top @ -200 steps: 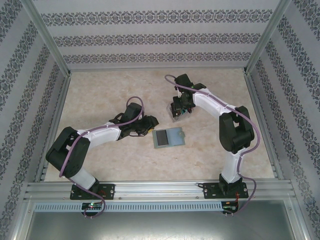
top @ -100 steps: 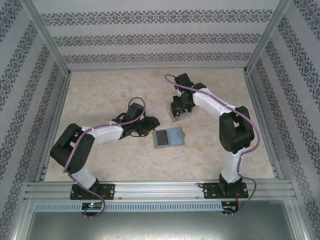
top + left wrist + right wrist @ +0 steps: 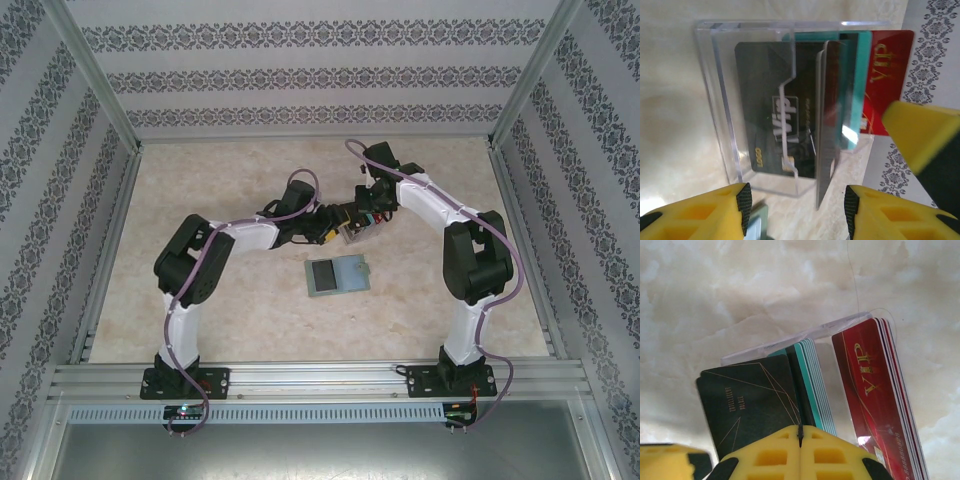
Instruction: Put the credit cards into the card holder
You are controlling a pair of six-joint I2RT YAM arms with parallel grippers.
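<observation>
Credit cards stand upright in a clear tray [image 3: 352, 232]: dark ones [image 3: 765, 115], teal ones [image 3: 818, 390] and red VIP ones [image 3: 870, 390]. My right gripper [image 3: 800, 430] is over the tray, shut with nothing between its fingers. A dark grey card [image 3: 798, 393] shows edge-on and juts out of the tray towards my left gripper [image 3: 797, 210]. The left gripper is open with nothing between its pads [image 3: 851, 207], a short way from the card. The grey-green card holder [image 3: 337, 275] lies open on the table with a dark card in its left half.
The tray's clear wall [image 3: 715, 100] stands on the marble-patterned table [image 3: 200, 190]. A yellow finger of the right gripper [image 3: 920, 135] hangs close beside the red cards. Patterned walls enclose the table on three sides, with an aluminium rail [image 3: 320, 375] at the near edge.
My left arm has swung from beside the card holder up and right to the tray, its jaws widening. The right gripper has shifted slightly, still shut.
</observation>
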